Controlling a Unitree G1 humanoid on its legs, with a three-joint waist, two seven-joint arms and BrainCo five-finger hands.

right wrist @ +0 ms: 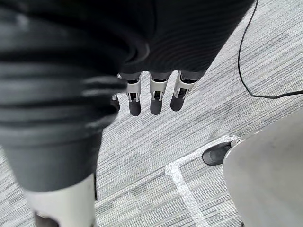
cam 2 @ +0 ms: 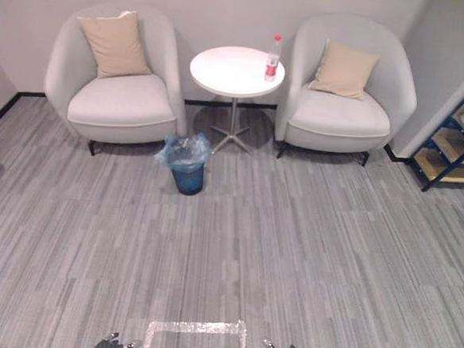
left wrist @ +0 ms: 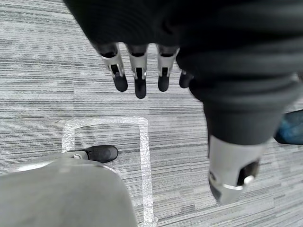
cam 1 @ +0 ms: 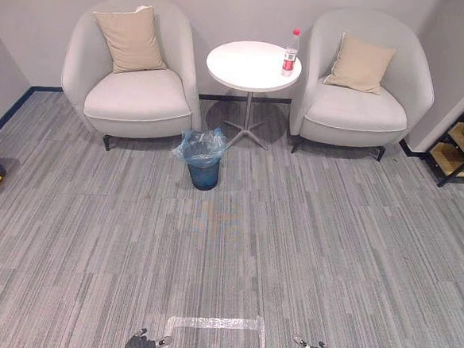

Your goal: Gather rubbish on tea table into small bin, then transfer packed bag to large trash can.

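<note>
Office lounge/waiting corner: two grey armchairs flanking round white table, grey carpet tiles, lined bin.

Silver fingers with dark tips and black ribbed covers mark the left hand and right hand.

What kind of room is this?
Likely an office lounge or waiting area: left armchair and right armchair flank a round white table with a bottle; a bag-lined small bin stands on grey carpet.
</note>
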